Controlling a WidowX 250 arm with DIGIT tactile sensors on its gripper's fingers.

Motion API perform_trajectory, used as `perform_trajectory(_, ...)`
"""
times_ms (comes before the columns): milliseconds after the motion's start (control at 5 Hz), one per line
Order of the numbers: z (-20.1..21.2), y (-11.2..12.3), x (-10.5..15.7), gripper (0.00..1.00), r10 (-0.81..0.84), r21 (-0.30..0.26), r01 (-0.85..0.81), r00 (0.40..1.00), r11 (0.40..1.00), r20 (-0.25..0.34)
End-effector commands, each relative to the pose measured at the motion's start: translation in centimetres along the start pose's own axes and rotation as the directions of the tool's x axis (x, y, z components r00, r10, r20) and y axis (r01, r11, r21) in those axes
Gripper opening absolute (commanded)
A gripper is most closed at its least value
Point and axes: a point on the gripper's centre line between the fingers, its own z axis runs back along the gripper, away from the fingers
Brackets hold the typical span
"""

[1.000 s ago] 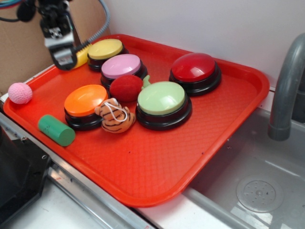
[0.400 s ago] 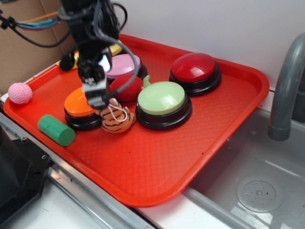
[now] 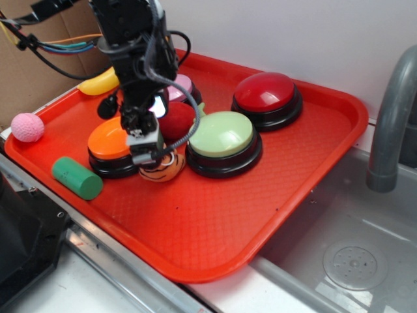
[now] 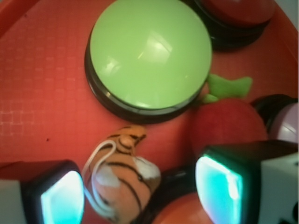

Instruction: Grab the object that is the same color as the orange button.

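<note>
Fingers [image 4: 219,184] spread astride plush tiger [image 4: 122,179], green button [image 4: 148,51] close ahead

Four push buttons visible [image 3: 223,135], one plush tiger [image 3: 161,169], one green cylinder [image 3: 77,177], one pink ball [image 3: 27,127], one banana [image 3: 99,83]

The hand [image 3: 147,151] hangs directly over the plush tiger [image 3: 163,169], which lies between the orange button [image 3: 114,140] and green button [image 3: 223,136].

Red tray [image 3: 195,248] holds green button [image 3: 221,135], red button [image 3: 267,92], green cylinder [image 3: 77,177]; pink ball [image 3: 27,127] on rim; faucet [image 3: 391,124] right.
</note>
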Motion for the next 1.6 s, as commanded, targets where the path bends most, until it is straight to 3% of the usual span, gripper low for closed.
perform_trajectory(0, -0.9, -0.4, 0.7, 1.00, -0.026, -0.011, 0.026, 1.000, 1.000, 0.014)
perform_trajectory(200, -1.7, -0.3, 0.3, 1.00, -0.011, -0.016, 0.011, 1.000, 1.000, 0.008)
perform_trajectory(400, -2.0, -0.5, 0.3, 0.09, -0.006, 0.002, 0.006, 1.000, 1.000, -0.017)
perform_trajectory(600, -2.4, -0.4, 0.3, 0.00, -0.005, -0.013, 0.005, 1.000, 1.000, -0.010)
perform_trajectory(1000, -1.4, -0.1, 0.3, 0.00, 0.073, -0.010, -0.073, 0.997, 0.997, -0.014)
perform_trajectory(1400, 4.8, 1.8, -0.7, 0.00, 0.343, -0.039, -0.349, 0.933, 0.936, -0.112)
